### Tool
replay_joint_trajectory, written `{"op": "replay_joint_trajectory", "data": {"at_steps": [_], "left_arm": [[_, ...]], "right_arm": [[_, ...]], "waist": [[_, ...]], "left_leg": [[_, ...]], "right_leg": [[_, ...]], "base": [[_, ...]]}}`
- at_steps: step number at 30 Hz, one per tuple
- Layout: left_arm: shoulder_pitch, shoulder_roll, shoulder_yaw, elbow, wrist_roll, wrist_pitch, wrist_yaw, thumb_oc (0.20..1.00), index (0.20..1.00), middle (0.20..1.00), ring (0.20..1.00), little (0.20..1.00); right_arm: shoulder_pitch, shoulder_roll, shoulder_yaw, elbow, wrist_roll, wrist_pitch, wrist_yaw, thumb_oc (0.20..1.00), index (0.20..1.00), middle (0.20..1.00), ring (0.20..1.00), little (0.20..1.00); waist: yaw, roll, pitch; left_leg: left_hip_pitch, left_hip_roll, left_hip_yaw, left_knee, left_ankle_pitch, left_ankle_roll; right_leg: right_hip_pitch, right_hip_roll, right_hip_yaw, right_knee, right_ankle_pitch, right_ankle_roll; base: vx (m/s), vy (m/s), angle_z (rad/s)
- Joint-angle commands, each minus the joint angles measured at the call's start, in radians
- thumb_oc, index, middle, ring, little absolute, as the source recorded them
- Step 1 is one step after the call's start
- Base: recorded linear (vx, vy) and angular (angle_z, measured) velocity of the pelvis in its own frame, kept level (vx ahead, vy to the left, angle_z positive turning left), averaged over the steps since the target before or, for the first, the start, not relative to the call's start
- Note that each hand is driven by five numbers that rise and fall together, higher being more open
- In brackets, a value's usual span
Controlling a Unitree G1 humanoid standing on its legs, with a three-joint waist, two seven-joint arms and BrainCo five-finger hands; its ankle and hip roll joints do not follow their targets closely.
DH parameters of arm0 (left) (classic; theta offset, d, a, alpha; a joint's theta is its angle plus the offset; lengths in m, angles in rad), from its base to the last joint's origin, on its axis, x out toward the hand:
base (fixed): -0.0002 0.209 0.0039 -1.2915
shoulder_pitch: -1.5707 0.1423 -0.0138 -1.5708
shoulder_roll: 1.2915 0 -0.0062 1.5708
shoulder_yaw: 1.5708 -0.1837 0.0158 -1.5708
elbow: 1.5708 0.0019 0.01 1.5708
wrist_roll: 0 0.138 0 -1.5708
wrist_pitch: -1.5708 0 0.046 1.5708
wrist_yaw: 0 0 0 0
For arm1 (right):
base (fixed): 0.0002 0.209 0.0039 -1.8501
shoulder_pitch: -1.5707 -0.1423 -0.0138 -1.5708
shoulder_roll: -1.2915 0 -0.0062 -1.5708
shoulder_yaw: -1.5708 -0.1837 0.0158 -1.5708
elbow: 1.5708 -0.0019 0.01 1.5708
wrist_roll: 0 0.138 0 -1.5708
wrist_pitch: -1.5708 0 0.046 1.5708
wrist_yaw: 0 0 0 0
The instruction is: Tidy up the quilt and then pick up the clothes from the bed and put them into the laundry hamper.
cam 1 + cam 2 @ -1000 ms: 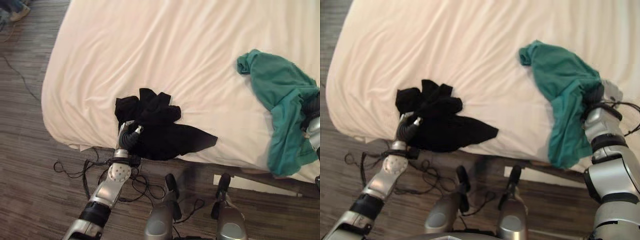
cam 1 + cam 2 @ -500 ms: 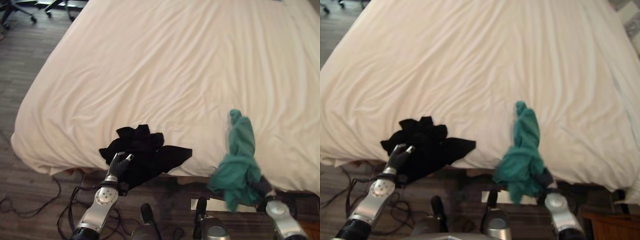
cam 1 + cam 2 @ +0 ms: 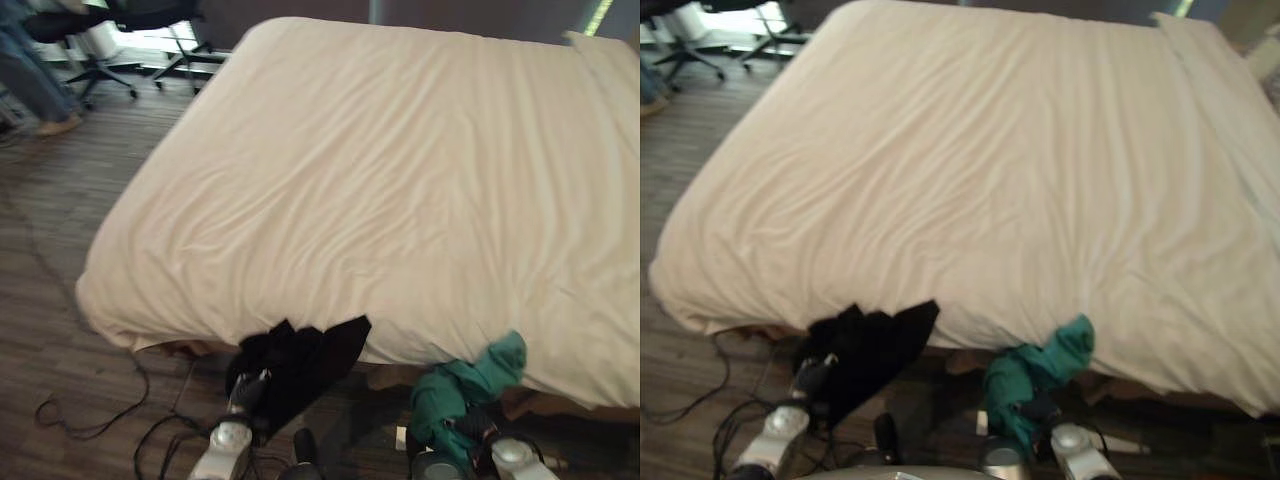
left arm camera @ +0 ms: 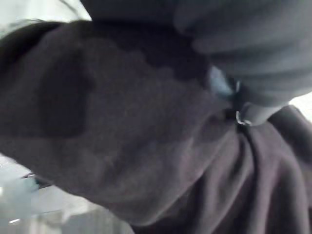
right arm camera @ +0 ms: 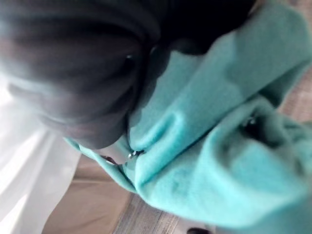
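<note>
A wide bed [image 3: 420, 180] fills the scene, covered by a smooth cream quilt [image 3: 970, 170] with soft, shallow creases running across it and a rounded near-left corner that drapes toward the wood-plank floor [image 3: 50, 260].

At the near edge, left of centre, the left hand [image 3: 247, 392] is closed on a black garment [image 3: 300, 360], a limp, matte cloth that hangs in crumpled folds off the bed edge, its upper tip just touching the quilt's hem. In the left wrist view the same dark fabric [image 4: 146, 146] bunches thickly against the hand's ribbed cover.

Farther right along the near edge, the right hand [image 3: 470, 425] is mostly buried in a teal garment [image 3: 470, 380], a soft knit bundle gathered into a lumpy mass below the quilt's edge, with one rounded end poking up against the hem. The right wrist view shows the teal cloth [image 5: 209, 146] wrapped close round the hand in plump folds; I cannot tell how its fingers are set.

Far left, an office chair [image 3: 150, 30] stands on the floor beside a person's legs [image 3: 30, 80].
</note>
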Motion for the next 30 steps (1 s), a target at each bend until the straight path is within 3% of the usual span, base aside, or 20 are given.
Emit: {"op": "replay_joint_trajectory", "data": {"at_steps": [1,2,3,4,5,10,11,12,13,14,15,16,18,19,21,23,24,25,29,30], "left_arm": [[-0.050,0.060,-0.011,-0.036,-0.057,-0.012,0.036,0.200,0.200,0.200,0.200,0.200],[-0.049,0.064,0.000,-0.054,-0.065,-0.010,0.036,0.200,0.200,0.200,0.200,0.200],[-0.049,0.064,0.000,-0.054,-0.065,-0.010,0.036,0.200,0.200,0.200,0.200,0.200],[-0.042,0.070,0.029,-0.076,-0.070,-0.009,0.046,0.200,0.200,0.200,0.200,0.200],[-0.044,0.072,0.043,-0.076,-0.070,-0.008,0.052,0.200,0.200,0.200,0.200,0.200],[-0.042,0.072,0.043,-0.077,-0.070,-0.007,0.052,0.200,0.200,0.200,0.200,0.200],[-0.049,0.051,0.064,-0.007,-0.060,0.027,0.064,0.200,0.200,0.200,0.200,0.200],[-0.054,0.054,0.064,-0.002,-0.057,0.029,0.072,0.200,0.200,0.200,0.200,0.200],[-0.060,0.059,0.053,-0.003,-0.049,0.031,0.080,0.200,0.200,0.200,0.200,0.200],[-0.065,0.059,0.049,0.000,-0.049,0.034,0.085,0.200,0.200,0.200,0.200,0.200],[-0.069,0.059,0.040,-0.002,-0.054,0.033,0.087,0.200,0.200,0.200,0.200,0.200],[-0.069,0.059,0.026,-0.005,-0.053,0.032,0.085,0.200,0.200,0.200,0.200,0.200],[-0.069,0.062,0.016,0.004,-0.045,0.026,0.075,0.200,0.200,0.200,0.200,0.200],[-0.068,0.064,0.007,0.008,-0.036,0.022,0.071,0.200,0.200,0.200,0.200,0.200],[-0.068,0.072,-0.015,0.022,0.001,0.032,0.062,0.200,0.200,0.200,0.200,0.200],[-0.068,0.073,0.000,0.034,0.020,0.033,0.069,0.200,0.200,0.200,0.200,0.200],[-0.066,0.060,0.003,0.057,0.015,0.025,0.070,0.200,0.200,0.200,0.200,0.200],[-0.072,-0.002,-0.041,0.203,-0.021,0.000,0.076,0.200,0.200,0.200,0.200,0.200],[-0.113,0.003,-0.053,0.205,-0.017,0.004,0.086,0.200,0.200,0.200,0.200,0.200],[-0.129,0.006,-0.058,0.196,-0.022,0.005,0.084,0.200,0.200,0.200,0.200,0.200]], "right_arm": [[-0.112,-0.021,-0.054,-0.013,-0.062,-0.046,-0.052,0.200,0.200,0.200,0.200,0.200],[-0.113,-0.027,-0.055,-0.023,-0.076,-0.039,-0.061,0.200,0.200,0.200,0.200,0.200],[-0.113,-0.027,-0.055,-0.023,-0.076,-0.039,-0.061,0.200,0.200,0.200,0.200,0.200],[-0.109,-0.034,-0.075,-0.044,-0.078,-0.036,-0.077,0.200,0.200,0.200,0.200,0.200],[-0.103,-0.034,-0.087,-0.051,-0.077,-0.032,-0.082,0.200,0.200,0.200,0.200,0.200],[-0.101,-0.034,-0.087,-0.053,-0.078,-0.031,-0.082,0.200,0.200,0.200,0.200,0.200],[-0.019,0.032,-0.182,0.013,-0.068,-0.008,-0.123,0.200,0.200,0.200,0.200,0.200],[-0.010,0.049,-0.182,0.006,-0.066,-0.008,-0.127,0.200,0.200,0.200,0.200,0.200],[-0.011,0.064,-0.179,-0.003,-0.056,-0.013,-0.137,0.200,0.200,0.200,0.200,0.200],[-0.008,0.072,-0.182,-0.015,-0.047,-0.014,-0.141,0.200,0.200,0.200,0.200,0.200],[-0.006,0.080,-0.178,-0.028,-0.030,-0.018,-0.147,0.200,0.200,0.200,0.200,0.200],[-0.003,0.081,-0.180,-0.041,-0.018,-0.017,-0.154,0.200,0.200,0.200,0.200,0.200],[-0.005,0.082,-0.177,-0.051,-0.003,-0.023,-0.166,0.200,0.200,0.200,0.200,0.200],[-0.006,0.081,-0.172,-0.061,0.002,-0.029,-0.166,0.200,0.200,0.200,0.200,0.200],[0.008,0.069,-0.176,-0.064,-0.004,-0.027,-0.165,0.200,0.200,0.200,0.200,0.200],[-0.006,0.061,-0.174,-0.048,-0.005,-0.026,-0.170,0.200,0.200,0.200,0.200,0.200],[-0.015,0.070,-0.167,-0.044,-0.005,-0.030,-0.164,0.200,0.200,0.200,0.200,0.200],[0.033,0.036,-0.209,0.146,-0.009,-0.012,-0.220,0.200,0.200,0.200,0.200,0.200],[0.024,0.017,-0.201,0.074,-0.036,-0.010,-0.228,0.200,0.200,0.200,0.200,0.200],[0.017,0.010,-0.202,0.062,-0.031,-0.015,-0.230,0.200,0.200,0.200,0.200,0.200]], "waist": [[0.052,-0.026,0.035],[0.057,-0.031,0.036],[0.056,-0.030,0.036],[0.047,-0.042,0.022],[0.048,-0.045,0.008],[0.045,-0.044,0.009],[0.077,-0.053,-0.033],[0.059,-0.058,-0.020],[0.036,-0.067,-0.004],[0.019,-0.068,0.008],[-0.003,-0.067,0.017],[-0.027,-0.064,0.030],[-0.042,-0.062,0.033],[-0.051,-0.059,0.030],[-0.073,-0.072,0.014],[-0.063,-0.074,0.013],[-0.053,-0.079,0.005],[0.036,-0.035,-0.023],[0.029,-0.025,-0.013],[0.031,-0.031,-0.001]], "left_leg": [[-0.048,-0.005,0.140,0.111,-0.065,-0.033],[-0.054,0.033,0.234,0.155,-0.085,-0.047],[-0.055,0.034,0.233,0.156,-0.085,-0.047],[-0.035,0.130,0.467,0.225,-0.088,-0.047],[-0.021,0.158,0.543,0.252,-0.081,-0.045],[-0.024,0.163,0.537,0.261,-0.084,-0.048],[0.033,0.054,0.517,0.119,-0.126,0.012],[0.046,0.029,0.485,0.095,-0.139,0.031],[0.053,-0.003,0.439,0.068,-0.146,0.048],[0.059,-0.009,0.406,0.050,-0.145,0.053],[0.060,-0.013,0.360,0.030,-0.133,0.052],[0.063,-0.019,0.305,0.019,-0.122,0.049],[0.067,-0.026,0.250,0.004,-0.123,0.041],[0.060,-0.020,0.235,-0.004,-0.108,0.043],[0.063,-0.055,0.179,-0.004,-0.115,0.047],[0.066,-0.061,0.173,-0.004,-0.116,0.046],[0.084,-0.069,0.165,-0.004,-0.127,0.049],[0.141,-0.093,0.100,-0.004,-0.152,0.041],[0.154,-0.074,0.112,0.005,-0.128,0.016],[0.126,-0.065,0.118,0.080,-0.140,0.004]], "right_leg": [[-0.038,-0.082,-0.114,0.005,-0.066,0.013],[-0.009,-0.099,-0.184,0.001,-0.087,0.016],[-0.008,-0.099,-0.184,0.001,-0.087,0.016],[0.025,-0.116,-0.312,0.002,-0.087,0.007],[0.045,-0.119,-0.365,0.004,-0.092,0.000],[0.049,-0.115,-0.370,0.003,-0.094,-0.001],[0.045,-0.235,-0.543,0.321,-0.037,0.038],[0.015,-0.282,-0.533,0.422,-0.003,0.059],[-0.033,-0.308,-0.456,0.523,0.013,0.077],[-0.084,-0.295,-0.371,0.583,0.009,0.076],[-0.157,-0.237,-0.248,0.613,-0.032,0.059],[-0.199,-0.165,-0.145,0.582,-0.076,0.054],[-0.190,-0.122,-0.059,0.446,-0.122,0.047],[-0.195,-0.081,-0.018,0.347,-0.117,0.020],[-0.170,-0.016,0.115,0.205,-0.112,0.011],[-0.172,-0.024,0.116,0.205,-0.074,0.032],[-0.137,-0.037,0.091,0.167,-0.080,0.023],[-0.027,0.004,-0.038,0.074,-0.072,0.006],[-0.014,0.010,-0.064,0.061,-0.094,-0.015],[-0.002,0.005,-0.075,0.045,-0.094,-0.022]], "base": [[-0.19,-0.084,1.96],[-0.11,-0.047,2.37],[-0.11,-0.044,2.42],[-0.10,-0.004,1.62],[-0.10,-0.014,1.61],[0.06,0.088,1.10],[0.36,0.546,0.37],[0.40,0.640,1.31],[0.12,0.225,2.40],[0.05,0.134,4.03],[0.01,0.036,3.41],[0.03,-0.013,2.54],[0.07,-0.091,1.82],[0.07,-0.133,2.30],[0.09,-0.069,1.56],[0.09,-0.067,1.36],[0.10,-0.089,1.06],[0.16,-0.096,0.72],[0.19,-0.134,0.25],[0.12,-0.179,0.13]]}}
